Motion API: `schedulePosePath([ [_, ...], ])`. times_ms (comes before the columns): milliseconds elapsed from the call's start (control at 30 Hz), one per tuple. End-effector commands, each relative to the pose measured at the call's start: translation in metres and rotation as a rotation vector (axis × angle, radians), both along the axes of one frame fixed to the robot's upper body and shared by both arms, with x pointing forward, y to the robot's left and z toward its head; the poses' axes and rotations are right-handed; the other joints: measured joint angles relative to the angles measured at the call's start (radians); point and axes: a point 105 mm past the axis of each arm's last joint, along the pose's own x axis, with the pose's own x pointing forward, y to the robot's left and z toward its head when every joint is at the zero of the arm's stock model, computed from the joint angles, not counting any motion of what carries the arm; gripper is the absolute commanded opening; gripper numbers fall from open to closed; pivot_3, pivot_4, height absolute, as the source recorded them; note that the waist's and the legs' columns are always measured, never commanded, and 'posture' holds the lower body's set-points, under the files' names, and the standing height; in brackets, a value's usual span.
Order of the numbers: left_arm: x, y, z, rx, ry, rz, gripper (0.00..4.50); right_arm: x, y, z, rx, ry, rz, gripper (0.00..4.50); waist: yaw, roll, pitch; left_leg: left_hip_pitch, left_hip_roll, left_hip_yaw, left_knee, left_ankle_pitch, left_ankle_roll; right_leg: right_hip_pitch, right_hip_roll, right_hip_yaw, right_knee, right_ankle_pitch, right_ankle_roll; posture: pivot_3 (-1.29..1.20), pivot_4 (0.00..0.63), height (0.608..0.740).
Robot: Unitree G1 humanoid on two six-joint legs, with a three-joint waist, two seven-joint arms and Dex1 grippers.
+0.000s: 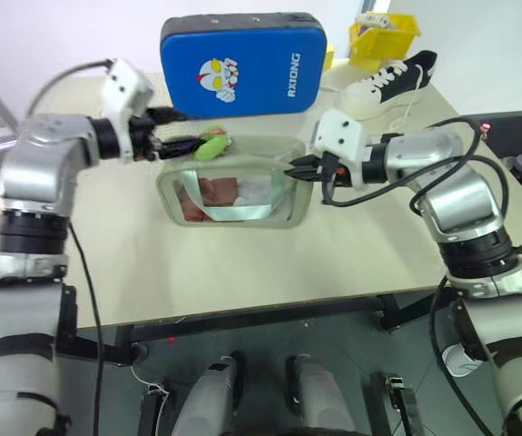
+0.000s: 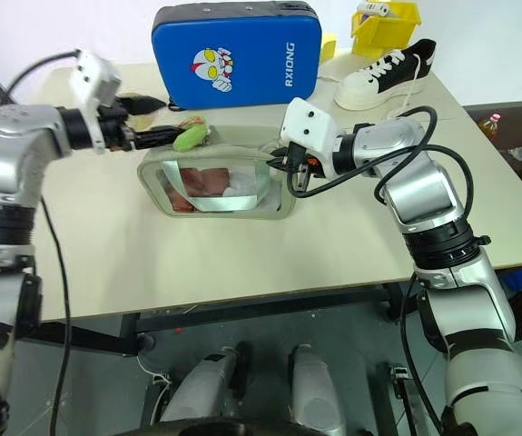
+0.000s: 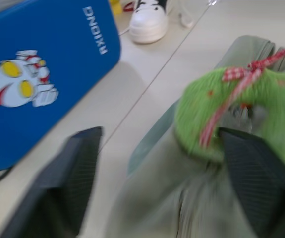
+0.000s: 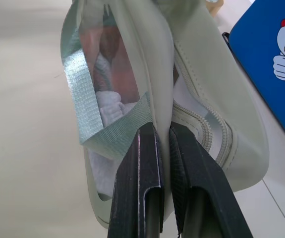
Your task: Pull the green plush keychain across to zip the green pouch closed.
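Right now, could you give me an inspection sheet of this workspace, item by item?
Surface: pale beige tabletop.
Job's things: sage-green pouch with a clear window stands upright; fuzzy lime-green plush keychain at its far left corner.
Clutter: blue hard case with a cartoon face, white sneaker with black trim, yellow plastic bin, all at the far edge.
Grippers: left tool open, beside the keychain; right tool shut on the pouch's right edge.
Cables: black cables loop along both arms.
Surroundings: white wall; grey floor.
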Motion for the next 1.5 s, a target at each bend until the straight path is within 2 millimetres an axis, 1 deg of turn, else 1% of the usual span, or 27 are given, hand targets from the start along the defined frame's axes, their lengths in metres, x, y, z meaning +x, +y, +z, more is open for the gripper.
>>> schedulePosePath([
  [33,-0.019,0.020,0.028,0.017,-0.051,-0.002,4.41,-0.001,0.000,0.011,0.006,-0.050,0.006,0.00,0.000,0.000,0.000,0.000,0.000,0.000,0.000,0.000,0.000,0.000,0.000,0.000,0.000,0.000,0.000,0.00,0.150,0.740],
  [100,-0.028,0.025,0.028,0.009,-0.020,-0.009,4.41,0.000,-0.001,0.011,0.006,-0.051,0.006,0.00,0.001,0.000,0.000,0.000,0.000,0.000,0.000,0.000,0.000,0.000,0.000,0.000,0.000,0.000,0.000,0.00,0.150,0.740],
  [133,-0.036,0.026,0.023,0.016,0.009,-0.029,4.41,0.000,-0.001,0.012,0.006,-0.051,0.006,0.00,0.001,0.000,0.000,0.000,0.000,0.000,0.000,0.000,0.000,0.000,0.000,0.000,0.000,0.000,0.000,0.00,0.150,0.740],
  [167,-0.044,0.025,0.010,0.043,0.043,-0.048,4.41,0.001,-0.001,0.012,0.007,-0.052,0.007,0.00,0.000,0.000,0.000,0.000,0.000,0.000,0.000,0.000,0.000,0.001,0.000,0.000,0.000,0.000,0.000,0.00,0.150,0.740],
  [233,-0.054,0.021,-0.007,0.074,0.079,-0.071,4.41,0.003,0.000,0.012,0.010,-0.052,0.009,0.00,0.000,0.000,0.000,0.001,0.000,0.000,-0.001,0.000,0.000,0.001,-0.001,0.001,0.000,-0.001,-0.001,0.00,0.150,0.740],
  [300,-0.051,0.012,-0.023,0.073,0.083,-0.059,4.41,0.004,0.002,0.013,0.013,-0.050,0.013,0.00,0.005,0.000,0.000,0.000,0.000,-0.001,0.000,0.000,0.000,0.001,-0.001,0.000,0.000,-0.001,-0.002,0.00,0.150,0.740],
  [333,-0.049,0.009,-0.028,0.073,0.081,-0.052,4.41,0.004,0.002,0.013,0.013,-0.050,0.015,0.00,0.008,0.000,0.000,0.001,0.000,-0.001,0.000,0.000,0.000,0.002,-0.001,0.000,0.000,-0.001,-0.002,0.00,0.150,0.740],
  [400,-0.042,0.008,-0.037,0.102,0.056,-0.002,4.41,0.004,0.003,0.012,0.012,-0.047,0.020,0.00,0.009,0.000,0.000,0.001,0.000,-0.002,0.001,0.000,0.000,0.003,-0.001,-0.001,0.000,-0.002,-0.003,0.00,0.150,0.740],
  [500,-0.037,0.006,-0.042,0.095,0.036,0.019,3.63,0.003,0.004,0.012,0.010,-0.045,0.025,0.00,0.007,0.000,0.000,0.000,0.000,-0.001,0.001,0.000,0.000,0.002,-0.001,0.000,0.000,-0.001,-0.002,0.00,0.150,0.740],
  [533,-0.037,0.006,-0.042,0.091,0.034,0.017,3.17,0.003,0.004,0.013,0.010,-0.045,0.026,0.00,0.004,0.000,0.000,0.000,0.000,-0.001,0.001,0.000,0.000,0.001,-0.001,0.000,0.000,-0.001,-0.002,0.00,0.150,0.740],
  [667,-0.039,0.002,-0.042,0.086,0.039,0.006,1.01,0.003,0.005,0.013,0.013,-0.045,0.027,0.00,0.003,0.000,0.000,0.000,0.000,-0.001,0.000,0.000,0.000,0.001,-0.001,0.000,0.000,-0.001,-0.001,0.00,0.150,0.740],
  [700,-0.039,0.002,-0.042,0.089,0.042,0.001,0.60,0.004,0.005,0.013,0.013,-0.045,0.026,0.00,0.003,0.000,0.000,0.000,0.000,-0.001,0.000,0.000,0.000,0.001,0.000,0.000,0.000,-0.001,-0.001,0.00,0.150,0.740],
  [733,-0.039,0.000,-0.043,0.091,0.043,-0.006,0.01,0.004,0.005,0.014,0.015,-0.046,0.024,0.00,0.003,0.000,0.000,0.000,0.000,-0.001,0.000,0.000,0.000,0.001,-0.001,0.000,0.000,-0.001,-0.001,0.00,0.150,0.740],
  [900,-0.034,-0.007,-0.043,0.065,0.047,-0.010,0.01,0.007,0.002,0.020,0.029,-0.032,0.006,0.00,0.005,0.000,0.000,0.000,0.000,-0.001,0.000,0.000,0.000,0.001,-0.001,0.000,0.000,-0.001,-0.001,0.00,0.150,0.740],
  [967,-0.033,-0.008,-0.044,0.072,0.035,-0.009,0.00,0.005,-0.001,0.024,0.024,-0.016,0.014,0.78,0.008,0.000,0.000,0.000,0.000,-0.001,0.000,0.000,0.000,0.002,-0.001,-0.001,0.000,-0.001,-0.001,0.00,0.150,0.740],
  [1000,-0.032,-0.009,-0.044,0.075,0.032,-0.009,0.00,0.005,-0.002,0.026,0.013,-0.019,0.020,1.10,0.010,0.000,0.000,0.000,0.000,-0.001,0.000,0.000,0.000,0.002,-0.001,-0.001,0.000,-0.001,-0.001,0.00,0.150,0.740],
  [1033,-0.032,-0.008,-0.045,0.079,0.032,-0.010,0.00,0.004,-0.005,0.032,-0.009,-0.039,0.031,1.57,0.012,0.000,0.000,0.000,0.000,-0.001,0.001,0.000,0.000,0.002,-0.001,-0.001,0.000,-0.001,-0.001,0.00,0.150,0.740],
  [1067,-0.033,-0.008,-0.045,0.081,0.033,-0.010,0.00,0.003,-0.006,0.040,-0.024,-0.061,0.040,2.16,0.012,0.000,0.000,0.000,0.000,-0.001,0.001,0.000,0.000,0.001,-0.001,-0.001,0.000,-0.001,-0.001,0.00,0.150,0.740],
  [1167,-0.033,-0.007,-0.045,0.082,0.032,-0.015,0.00,-0.003,-0.002,0.058,-0.039,-0.090,0.082,3.64,0.012,0.001,0.000,0.000,0.000,0.000,0.001,0.000,0.000,0.001,-0.001,-0.001,-0.001,-0.001,-0.001,0.00,0.150,0.740],
  [1200,-0.033,-0.008,-0.044,0.082,0.032,-0.016,0.00,-0.004,0.000,0.061,-0.041,-0.092,0.093,3.64,0.011,0.000,0.000,0.000,0.000,0.000,0.000,0.000,0.000,0.001,-0.001,-0.001,-0.001,-0.001,-0.001,0.00,0.150,0.740],
  [1233,-0.034,-0.008,-0.044,0.083,0.032,-0.021,0.00,-0.006,0.008,0.067,-0.027,-0.107,0.113,3.64,0.011,0.000,0.000,0.000,0.000,0.000,0.000,0.000,0.000,0.001,-0.001,-0.001,-0.001,-0.001,-0.001,0.00,0.150,0.740],
  [1333,-0.034,-0.010,-0.045,0.083,0.035,-0.029,0.00,-0.012,0.047,0.079,0.061,-0.131,0.191,3.64,0.005,0.001,0.000,0.001,0.000,-0.001,0.000,0.000,0.000,0.001,-0.001,-0.001,0.000,-0.001,-0.001,0.00,0.150,0.740],
  [1400,-0.035,-0.011,-0.046,0.087,0.035,-0.034,0.00,-0.012,0.069,0.076,0.106,-0.118,0.217,3.64,0.003,0.001,0.000,0.001,0.000,-0.001,0.000,0.000,0.000,0.001,-0.001,0.000,0.000,-0.001,-0.001,0.00,0.150,0.740],
  [1500,-0.034,-0.012,-0.045,0.087,0.035,-0.033,0.00,-0.011,0.086,0.067,0.128,-0.091,0.242,3.64,0.010,0.001,0.000,0.000,0.000,-0.001,0.000,0.000,0.000,0.001,0.000,0.000,0.000,0.000,0.000,0.00,0.150,0.740],
])
